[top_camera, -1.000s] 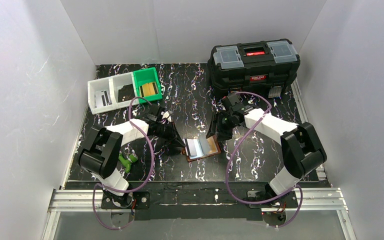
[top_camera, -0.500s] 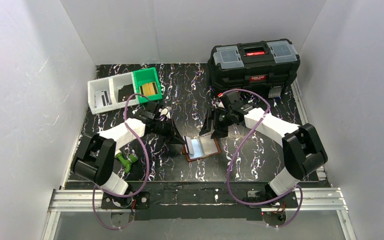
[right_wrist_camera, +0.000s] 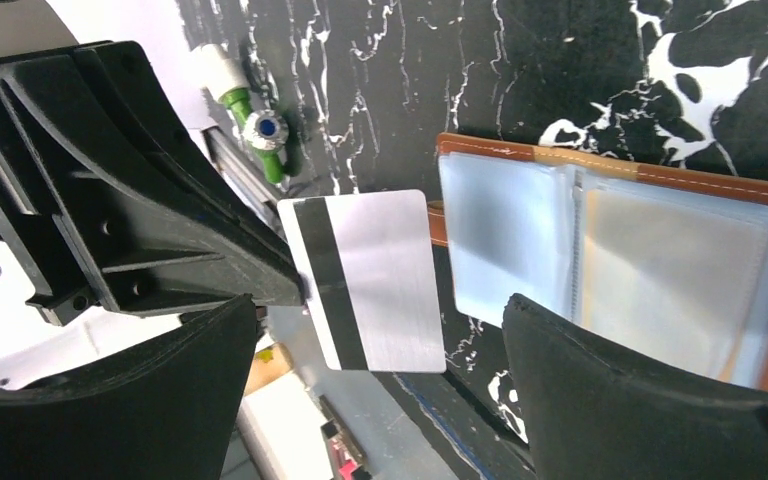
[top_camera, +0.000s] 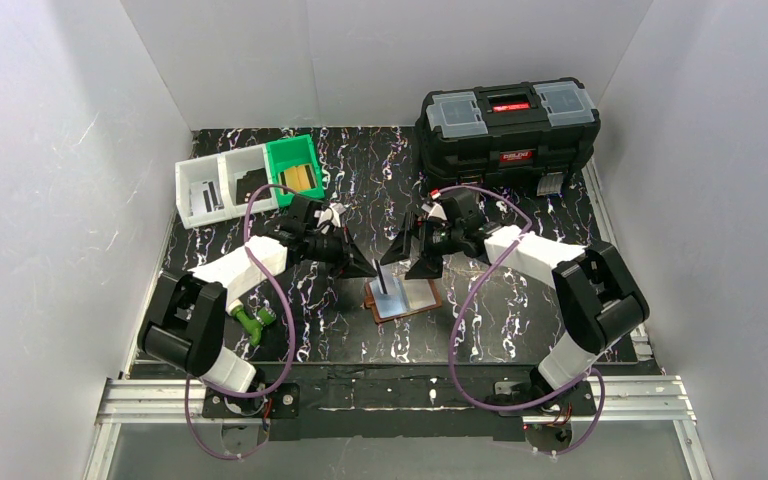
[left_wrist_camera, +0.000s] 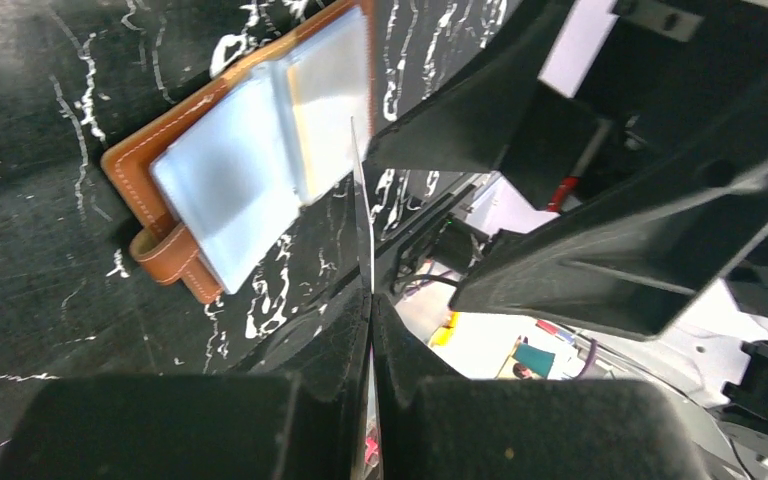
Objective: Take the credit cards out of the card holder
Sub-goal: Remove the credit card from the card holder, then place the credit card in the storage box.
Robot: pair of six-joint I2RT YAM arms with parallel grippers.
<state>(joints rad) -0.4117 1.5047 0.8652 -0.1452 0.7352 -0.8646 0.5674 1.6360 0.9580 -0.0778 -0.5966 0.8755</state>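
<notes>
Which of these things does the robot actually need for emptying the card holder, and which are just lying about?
In the job: card holder; credit card pinched in the left arm's fingers.
Just lying about: black toolbox; white bins; green bin; green-handled tool.

Worktop (top_camera: 380,170), contents by position:
- Centre front: card holder (top_camera: 405,300), lying open.
- Above its left half: credit card (top_camera: 387,282), on edge at the tip of the left end effector (top_camera: 372,269), with the right end effector (top_camera: 412,252) just right of it.
- Back right: toolbox (top_camera: 508,125).
- Back left: row of bins (top_camera: 245,180).
</notes>
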